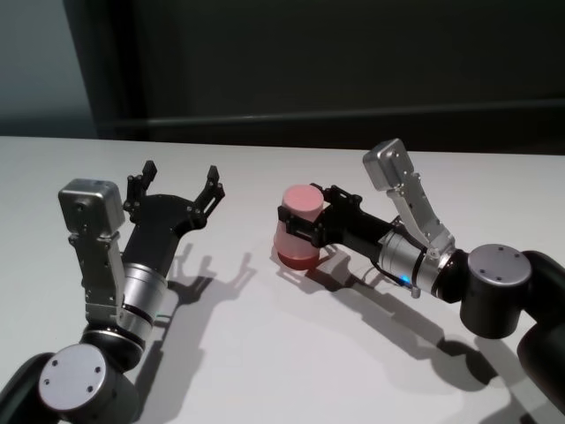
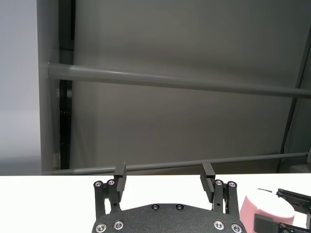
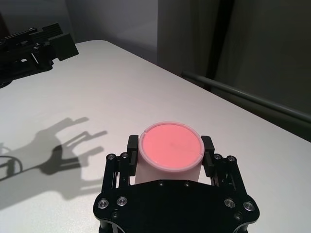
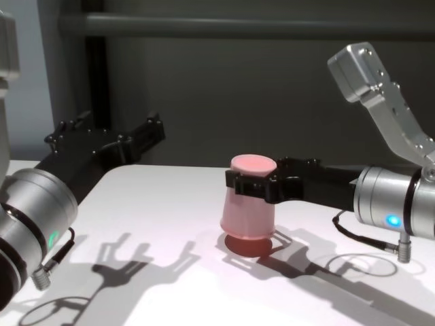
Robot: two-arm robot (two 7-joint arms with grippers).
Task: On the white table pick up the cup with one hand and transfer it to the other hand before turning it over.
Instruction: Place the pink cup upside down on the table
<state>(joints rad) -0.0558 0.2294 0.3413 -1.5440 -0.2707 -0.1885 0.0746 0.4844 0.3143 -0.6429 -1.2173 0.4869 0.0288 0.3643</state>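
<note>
The pink cup is upside down, its narrow flat base up and its wider rim down, low over the white table at the middle. My right gripper reaches in from the right and is shut on the cup's upper wall, one finger on each side. From the chest the cup shows a reddish shadow under its rim; I cannot tell whether it touches the table. My left gripper is open and holds nothing, raised a short way to the cup's left. The cup's side shows beside it.
A dark wall with grey horizontal rails runs behind the table's far edge. Arm shadows fall on the tabletop between the two arms. In the right wrist view the left gripper shows farther off.
</note>
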